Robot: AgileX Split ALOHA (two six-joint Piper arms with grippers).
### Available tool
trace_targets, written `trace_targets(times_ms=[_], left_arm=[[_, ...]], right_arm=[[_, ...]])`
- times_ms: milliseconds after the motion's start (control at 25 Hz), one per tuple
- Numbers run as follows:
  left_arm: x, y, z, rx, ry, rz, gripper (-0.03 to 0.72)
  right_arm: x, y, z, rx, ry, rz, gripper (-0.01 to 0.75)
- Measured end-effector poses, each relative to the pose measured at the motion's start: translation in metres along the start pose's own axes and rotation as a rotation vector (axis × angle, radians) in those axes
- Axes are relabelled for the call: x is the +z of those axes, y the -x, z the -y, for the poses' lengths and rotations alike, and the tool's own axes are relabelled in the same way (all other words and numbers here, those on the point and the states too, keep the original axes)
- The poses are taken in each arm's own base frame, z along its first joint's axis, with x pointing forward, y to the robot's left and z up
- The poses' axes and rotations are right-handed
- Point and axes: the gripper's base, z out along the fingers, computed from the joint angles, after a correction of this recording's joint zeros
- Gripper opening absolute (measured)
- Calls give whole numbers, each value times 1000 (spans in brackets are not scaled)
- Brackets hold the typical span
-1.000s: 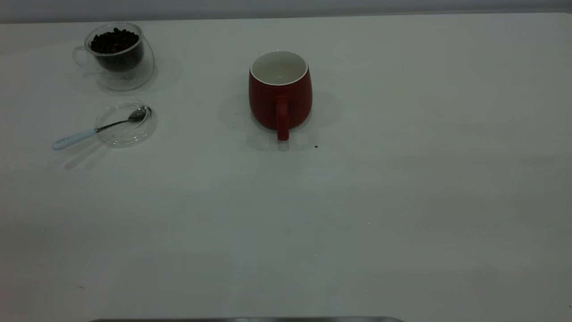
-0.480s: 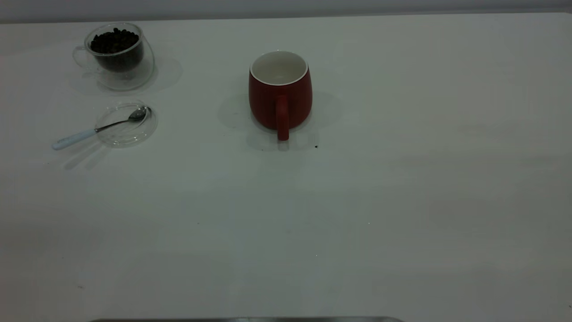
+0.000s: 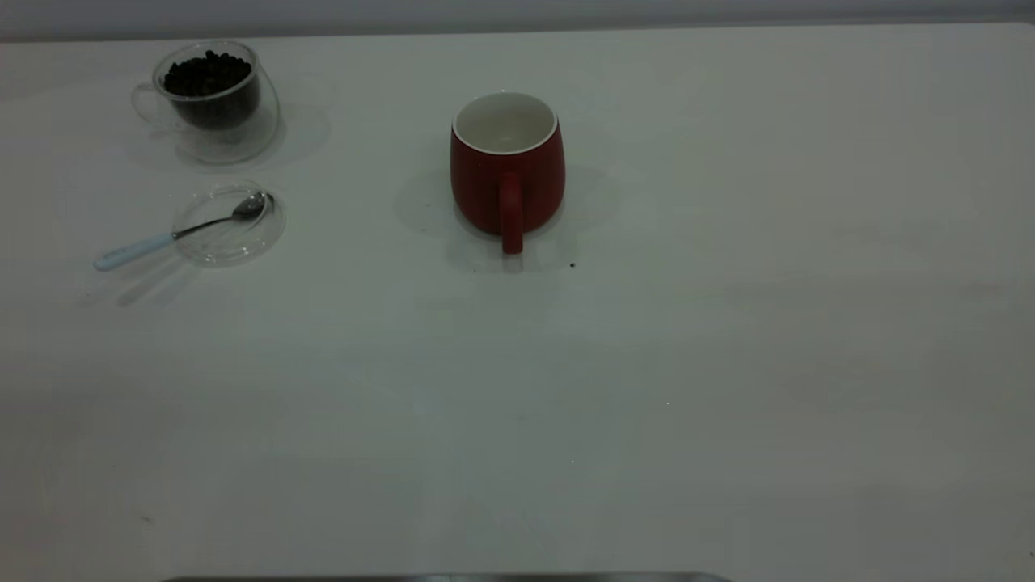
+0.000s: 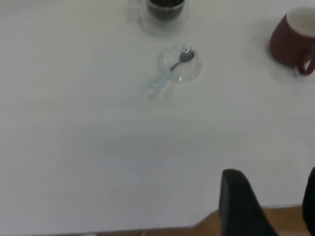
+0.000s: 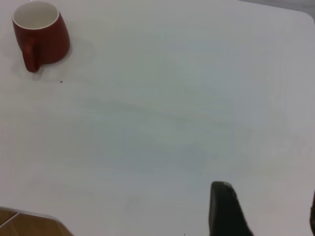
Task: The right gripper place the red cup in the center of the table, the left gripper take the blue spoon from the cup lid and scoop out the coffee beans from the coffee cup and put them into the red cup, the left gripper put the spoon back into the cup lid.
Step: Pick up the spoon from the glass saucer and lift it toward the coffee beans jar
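Observation:
The red cup (image 3: 507, 174) stands upright near the middle of the white table (image 3: 647, 364), its handle facing the near edge and its white inside bare. At the far left stands the glass coffee cup (image 3: 212, 97), full of coffee beans (image 3: 207, 74). In front of it lies the cup lid (image 3: 229, 225), with the blue spoon (image 3: 174, 234) resting bowl-in and its handle sticking out over the rim. My left gripper (image 4: 275, 196) hangs open over the table's near edge, far from the spoon (image 4: 172, 69). My right gripper (image 5: 268, 206) is open too, well away from the red cup (image 5: 39, 34). Neither gripper shows in the exterior view.
A small dark speck (image 3: 572, 264) lies on the table just beside the red cup's handle. Wooden floor (image 4: 187, 231) shows past the table's edge in the left wrist view. The table's rounded corner (image 5: 29, 216) shows in the right wrist view.

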Motion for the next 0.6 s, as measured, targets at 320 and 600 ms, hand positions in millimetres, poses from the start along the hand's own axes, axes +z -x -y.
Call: trace_targets(times_ms=[320,600], left_arm=[[21,66,-6,-103,98,-227,373],[90,96,-31,-95,360,-467,364]], right_arm=[[0,0,0,2,0,1,440],[0,0,0,2,-1,1,440]])
